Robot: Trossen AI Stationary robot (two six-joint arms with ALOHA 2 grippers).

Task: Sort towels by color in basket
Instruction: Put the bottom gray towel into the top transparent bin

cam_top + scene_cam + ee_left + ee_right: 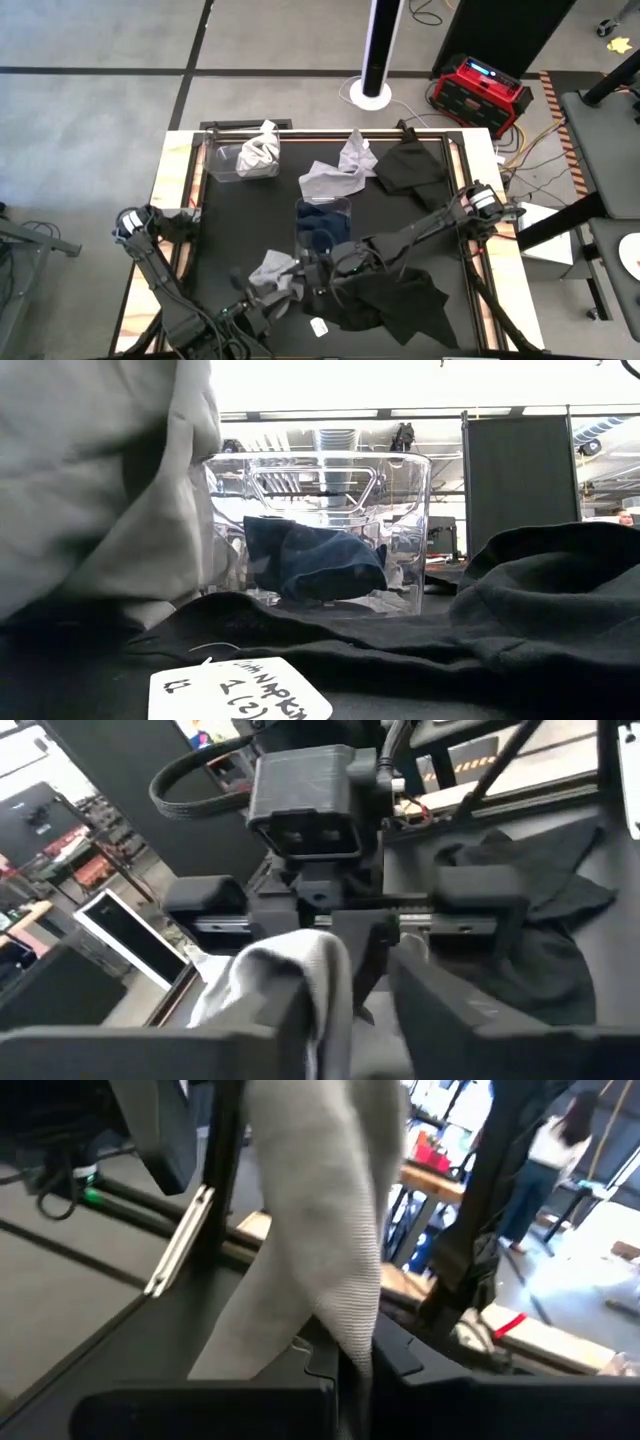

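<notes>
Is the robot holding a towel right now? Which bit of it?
Yes. A light grey towel hangs between the left gripper and the right gripper; both pinch it, apparently near an edge.

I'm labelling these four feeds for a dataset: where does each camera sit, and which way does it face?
High view: overhead, straight down on the black table; both arms show.
Low view: table height, level toward the clear plastic basket holding a navy blue towel; no arm shows.
Left wrist view: toward the right gripper; own fingers frame it.
Right wrist view: toward the room, past its own fingers.
Shared: both wrist views show the light grey towel.
</notes>
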